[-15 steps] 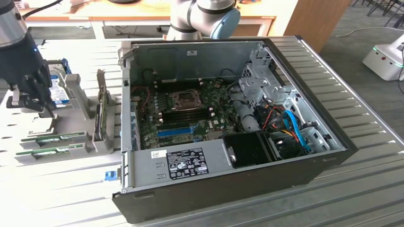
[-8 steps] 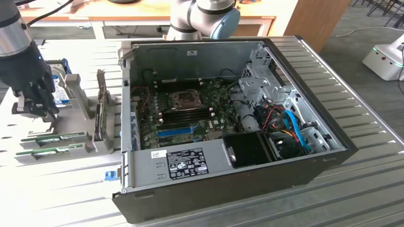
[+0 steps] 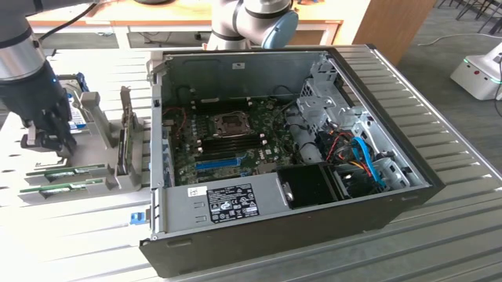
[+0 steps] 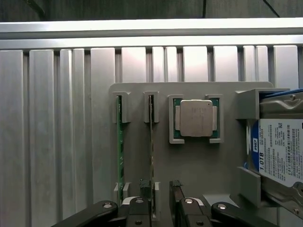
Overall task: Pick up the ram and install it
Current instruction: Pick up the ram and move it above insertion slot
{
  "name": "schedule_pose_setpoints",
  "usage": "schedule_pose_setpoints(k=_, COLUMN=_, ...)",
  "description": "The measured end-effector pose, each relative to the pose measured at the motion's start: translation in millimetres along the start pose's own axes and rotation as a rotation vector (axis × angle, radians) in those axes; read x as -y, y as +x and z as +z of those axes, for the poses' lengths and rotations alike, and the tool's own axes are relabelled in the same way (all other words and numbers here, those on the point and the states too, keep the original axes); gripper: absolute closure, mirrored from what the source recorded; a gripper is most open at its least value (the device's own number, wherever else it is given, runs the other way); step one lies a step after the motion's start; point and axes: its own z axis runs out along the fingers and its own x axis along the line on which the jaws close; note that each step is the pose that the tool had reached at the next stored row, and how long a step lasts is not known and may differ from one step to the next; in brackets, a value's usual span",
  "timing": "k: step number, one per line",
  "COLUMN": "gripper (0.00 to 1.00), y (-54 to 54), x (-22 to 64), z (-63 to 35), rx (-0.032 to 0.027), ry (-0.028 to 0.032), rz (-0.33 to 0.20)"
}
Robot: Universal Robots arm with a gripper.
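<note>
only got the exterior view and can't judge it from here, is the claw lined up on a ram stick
observer: yes, in the wrist view the claw is open and the ram runs edge-on into the gap between its fingers, closer to one.
operator: which of the two sticks
observer: the one nearer the processor chip in the grey holder; the second stick lies outside the claw.
operator: what's the blue and white thing by the arm
observer: a hard drive, its label reads 1.0TB.

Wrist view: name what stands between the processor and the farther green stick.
The ram, standing edge-on in the grey holder, as the wrist view shows.
</note>
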Motion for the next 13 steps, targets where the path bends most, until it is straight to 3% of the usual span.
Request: schedule_pose_setpoints(k=13, gripper=0.71, y=0.1, x=0.3, z=11.3, rx=-0.0002, ry=-0.0002, rz=0.000)
